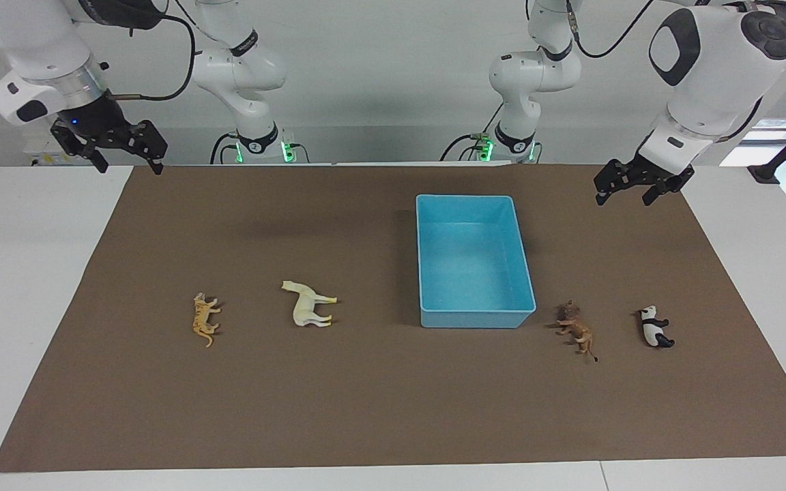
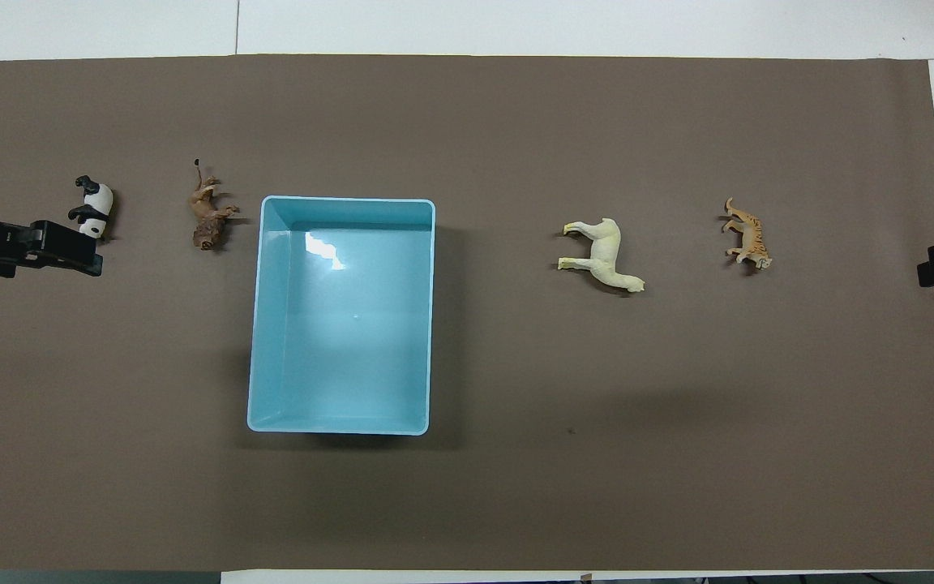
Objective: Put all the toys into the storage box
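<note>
Facing view: all 4 toys lie tipped on the mat, so a grasp may slip. Tiger (image 1: 205,318) and horse (image 1: 309,304) lie toward the right arm's end, lion (image 1: 576,330) and panda (image 1: 655,326) toward the left arm's end, flanking the empty storage box (image 1: 473,318). Left gripper (image 1: 636,192) and right gripper (image 1: 127,160) hang raised, open, holding nothing.

Overhead view: left gripper (image 2: 57,247) overlaps the panda (image 2: 94,207) without contact.

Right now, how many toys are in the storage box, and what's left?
None yet: the storage box is empty. Nothing is in hand; the left claw and right claw hang open, raised near their table ends. Left to do: tiger, horse, lion and panda, all lying on the mat.
</note>
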Robot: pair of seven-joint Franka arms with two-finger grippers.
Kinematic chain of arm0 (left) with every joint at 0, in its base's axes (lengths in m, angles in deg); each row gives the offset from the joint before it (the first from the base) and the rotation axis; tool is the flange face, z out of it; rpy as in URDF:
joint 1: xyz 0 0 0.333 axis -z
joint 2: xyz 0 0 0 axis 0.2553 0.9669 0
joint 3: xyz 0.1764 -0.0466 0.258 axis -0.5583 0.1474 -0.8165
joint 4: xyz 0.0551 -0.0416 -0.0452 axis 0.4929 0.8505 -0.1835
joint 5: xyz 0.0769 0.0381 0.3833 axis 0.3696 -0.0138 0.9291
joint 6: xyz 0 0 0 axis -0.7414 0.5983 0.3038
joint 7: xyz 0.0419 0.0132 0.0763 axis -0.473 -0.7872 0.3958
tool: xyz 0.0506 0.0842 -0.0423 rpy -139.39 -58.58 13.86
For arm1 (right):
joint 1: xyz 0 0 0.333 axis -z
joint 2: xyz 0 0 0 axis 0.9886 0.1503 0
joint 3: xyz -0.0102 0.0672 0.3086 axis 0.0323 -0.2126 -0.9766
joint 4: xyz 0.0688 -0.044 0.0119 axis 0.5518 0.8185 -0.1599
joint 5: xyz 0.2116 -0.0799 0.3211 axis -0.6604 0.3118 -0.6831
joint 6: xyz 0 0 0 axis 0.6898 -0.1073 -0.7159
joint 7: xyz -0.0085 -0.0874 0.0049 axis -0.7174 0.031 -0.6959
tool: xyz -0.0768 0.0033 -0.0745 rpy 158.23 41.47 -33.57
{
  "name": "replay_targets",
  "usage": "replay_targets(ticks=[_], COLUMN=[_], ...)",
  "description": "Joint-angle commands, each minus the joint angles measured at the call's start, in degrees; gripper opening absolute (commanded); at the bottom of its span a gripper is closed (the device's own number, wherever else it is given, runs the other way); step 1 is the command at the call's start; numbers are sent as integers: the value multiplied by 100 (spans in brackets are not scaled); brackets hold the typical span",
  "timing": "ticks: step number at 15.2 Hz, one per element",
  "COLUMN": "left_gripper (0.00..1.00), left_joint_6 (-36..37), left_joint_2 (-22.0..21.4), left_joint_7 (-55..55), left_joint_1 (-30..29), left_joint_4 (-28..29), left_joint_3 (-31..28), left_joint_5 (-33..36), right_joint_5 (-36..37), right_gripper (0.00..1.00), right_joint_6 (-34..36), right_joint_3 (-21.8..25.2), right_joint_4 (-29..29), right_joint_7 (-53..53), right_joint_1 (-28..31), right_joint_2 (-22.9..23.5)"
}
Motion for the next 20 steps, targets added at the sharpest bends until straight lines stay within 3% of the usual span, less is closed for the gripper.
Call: replay_targets(ticks=[1, 4, 7, 10, 12, 14, 17, 20], left_gripper=[100, 100, 100, 100, 100, 100, 100, 100], left_joint_6=[131, -61, -535, -1017, -1713, -2265, -3582, -3912], left_joint_2=[-33, -94, -304, -384, -105, 475, 1134, 1556], left_joint_7=[-34, -61, 35, 641, 730, 984, 1345, 1406], left_joint_1=[14, -20, -47, 5, 76, 85, 93, 120], left_joint_4=[-30, 127, 654, 944, 1034, 989, 1218, 1254], left_joint_3=[22, 31, 14, 31, 23, 31, 31, 23], left_joint_5=[198, 190, 190, 198, 198, 198, 198, 198], right_joint_5=[73, 73, 73, 64, 29, 29, 2, -155], right_gripper=[100, 100, 100, 100, 100, 100, 100, 100], right_joint_6=[54, 54, 54, 80, 37, -208, -1041, -2106], right_joint_3=[-55, -55, -55, -55, -46, -46, -55, -64], right_joint_4=[98, 98, 98, 98, 159, 352, 870, 1346], right_joint_7=[6, -3, -3, -12, -29, -21, -21, 6], right_joint_1=[46, 46, 72, 63, 81, 72, 55, 11], right_joint_2=[-112, -112, -112, -112, -147, -200, -112, 377])
